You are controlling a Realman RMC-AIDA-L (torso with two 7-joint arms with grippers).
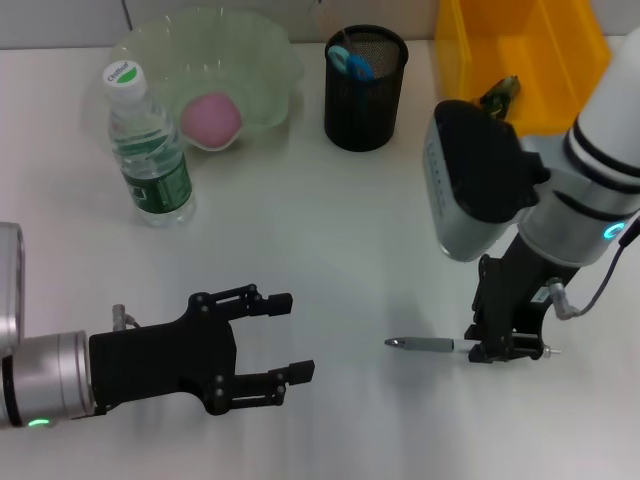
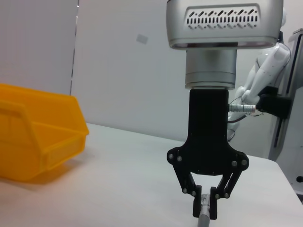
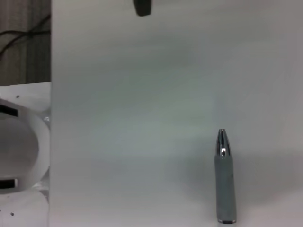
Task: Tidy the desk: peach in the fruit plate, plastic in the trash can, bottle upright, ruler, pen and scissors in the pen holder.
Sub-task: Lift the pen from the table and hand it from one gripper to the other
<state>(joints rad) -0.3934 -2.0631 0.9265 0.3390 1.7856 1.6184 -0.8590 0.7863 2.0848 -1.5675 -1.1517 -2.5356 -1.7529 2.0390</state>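
My right gripper (image 1: pixel 495 347) is down at the table on the right, shut on the grey pen (image 1: pixel 428 344), which lies flat with its tip toward the left. In the left wrist view that gripper (image 2: pixel 204 208) pinches the pen (image 2: pixel 202 220). The pen's tip (image 3: pixel 223 142) shows in the right wrist view. My left gripper (image 1: pixel 290 337) hovers open at the lower left, holding nothing. The peach (image 1: pixel 210 120) sits in the green fruit plate (image 1: pixel 262 55). The bottle (image 1: pixel 148 150) stands upright. Blue scissors (image 1: pixel 352 63) stick out of the black pen holder (image 1: pixel 365 100). Greenish plastic (image 1: pixel 499 93) lies in the yellow trash can (image 1: pixel 520 45). The ruler is out of view.
The yellow trash can (image 2: pixel 38 137) stands at the back right, just behind my right arm. Fruit plate, bottle and pen holder line the back of the white table (image 1: pixel 330 230).
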